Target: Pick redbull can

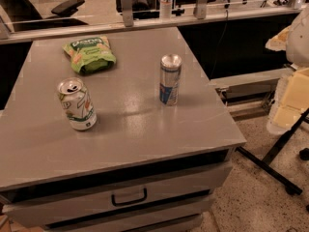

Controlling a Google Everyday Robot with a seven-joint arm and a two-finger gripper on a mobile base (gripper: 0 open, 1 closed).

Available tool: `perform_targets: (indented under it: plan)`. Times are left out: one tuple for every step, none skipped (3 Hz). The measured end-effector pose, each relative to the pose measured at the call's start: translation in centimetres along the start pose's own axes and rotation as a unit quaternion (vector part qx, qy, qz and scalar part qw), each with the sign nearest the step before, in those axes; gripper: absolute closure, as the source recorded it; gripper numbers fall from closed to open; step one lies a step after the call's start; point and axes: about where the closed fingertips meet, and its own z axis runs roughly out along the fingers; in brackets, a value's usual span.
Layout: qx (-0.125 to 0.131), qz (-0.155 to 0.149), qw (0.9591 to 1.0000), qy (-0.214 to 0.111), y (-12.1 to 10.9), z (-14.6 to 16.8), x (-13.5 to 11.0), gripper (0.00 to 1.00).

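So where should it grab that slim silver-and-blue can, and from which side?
Probably around the middle of the tall slim silver-and-blue can, one finger each side of its round body. It stands upright, apart from the rest, so come level from the grey table's front edge; the shorter white-and-green can and green snack bag lie to its left. The claw is in view at the right edge.

One raised camera angles down, fairly near, onto the cabinet top (135,134).

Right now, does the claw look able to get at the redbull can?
Probably yes, the claw is open, in view at the right edge. The redbull can stands upright on the table, well apart from the soda can and chip bag, nothing above or beside it.
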Motion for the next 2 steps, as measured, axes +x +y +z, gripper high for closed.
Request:
perform_targets:
  plan:
    - [0.000, 0.000, 1.0000, 0.000, 0.00, 0.00, 0.00, 0.00]
    - [0.000, 0.011, 0.9998, -0.019, -0.29, 0.62, -0.47, 0.00]
